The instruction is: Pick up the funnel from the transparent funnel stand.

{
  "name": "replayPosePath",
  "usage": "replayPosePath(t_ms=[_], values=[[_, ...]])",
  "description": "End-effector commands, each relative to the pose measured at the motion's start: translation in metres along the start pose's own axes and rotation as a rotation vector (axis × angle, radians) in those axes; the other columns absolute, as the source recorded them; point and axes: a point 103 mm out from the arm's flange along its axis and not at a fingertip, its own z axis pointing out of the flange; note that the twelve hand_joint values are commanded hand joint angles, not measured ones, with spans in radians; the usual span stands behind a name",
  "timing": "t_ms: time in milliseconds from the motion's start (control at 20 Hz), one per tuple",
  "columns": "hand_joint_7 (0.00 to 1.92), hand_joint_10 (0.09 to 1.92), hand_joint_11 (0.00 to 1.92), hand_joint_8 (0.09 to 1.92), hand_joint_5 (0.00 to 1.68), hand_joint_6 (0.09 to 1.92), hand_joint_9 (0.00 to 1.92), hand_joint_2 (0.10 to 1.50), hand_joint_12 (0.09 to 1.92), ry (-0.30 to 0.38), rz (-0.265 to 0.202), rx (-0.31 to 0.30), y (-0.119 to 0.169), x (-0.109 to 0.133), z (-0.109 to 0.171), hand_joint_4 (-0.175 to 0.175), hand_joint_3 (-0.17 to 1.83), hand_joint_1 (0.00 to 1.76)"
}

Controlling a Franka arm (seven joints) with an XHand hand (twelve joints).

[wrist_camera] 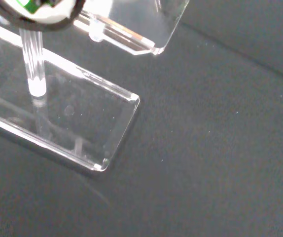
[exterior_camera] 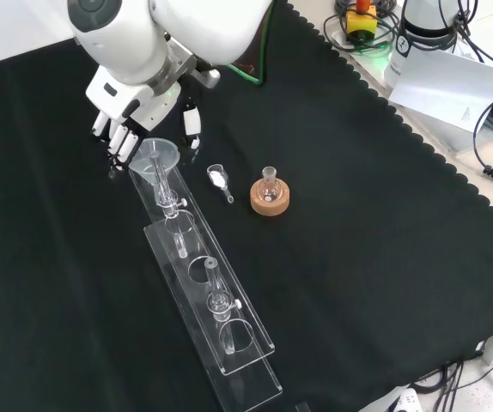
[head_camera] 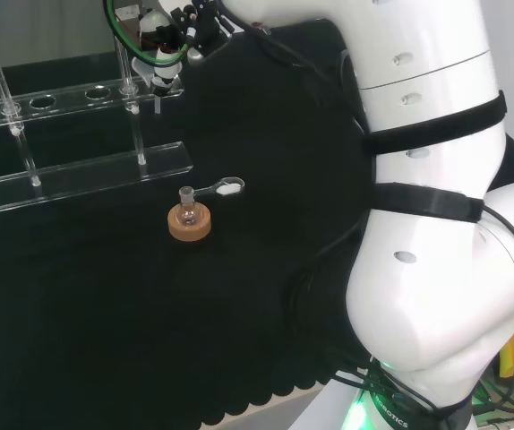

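The funnel [exterior_camera: 155, 157] sits in the end hole of the clear stand [exterior_camera: 229, 330], its stem hanging down through the top shelf. The hand [exterior_camera: 130, 120] is right at the funnel's rim, fingers pointing down beside it; whether they grip it cannot be told. Beside the stand lie a small scoop [exterior_camera: 219, 180] and a little flask [exterior_camera: 269, 184] on a cork ring [exterior_camera: 270, 202].

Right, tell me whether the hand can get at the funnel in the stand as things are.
Probably yes. The hand hovers just beyond the funnel, which sits in the end hole of the clear stand; its rim looks unobstructed, and the spoon lies clear.
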Motion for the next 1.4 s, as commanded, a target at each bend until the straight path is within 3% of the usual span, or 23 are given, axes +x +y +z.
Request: replayPosePath(t_ms=[50, 200, 650, 1100, 1400], values=[[0.74, 0.55, 0.47, 0.78, 0.71, 0.58, 0.95, 0.72, 1.27, -0.052, 0.036, -0.123, -0.006, -0.003, -0.017, 0.011, 0.59, 0.86], [0.80, 0.55, 0.51, 0.82, 0.71, 0.74, 0.99, 0.73, 1.26, -0.067, 0.041, -0.144, -0.011, -0.005, -0.027, 0.018, 0.60, 0.88], [0.78, 0.56, 0.53, 0.83, 0.69, 0.78, 1.00, 0.72, 1.24, -0.121, 0.065, -0.093, -0.040, -0.015, -0.071, 0.013, 0.61, 0.90], [0.75, 0.56, 0.54, 0.84, 0.66, 0.81, 0.99, 0.71, 1.24, -0.145, 0.110, -0.071, -0.097, -0.020, -0.104, 0.009, 0.62, 0.91], [0.75, 0.56, 0.54, 0.84, 0.66, 0.81, 0.99, 0.71, 1.24, -0.144, 0.131, -0.048, -0.136, -0.016, -0.111, 0.010, 0.63, 0.91]])
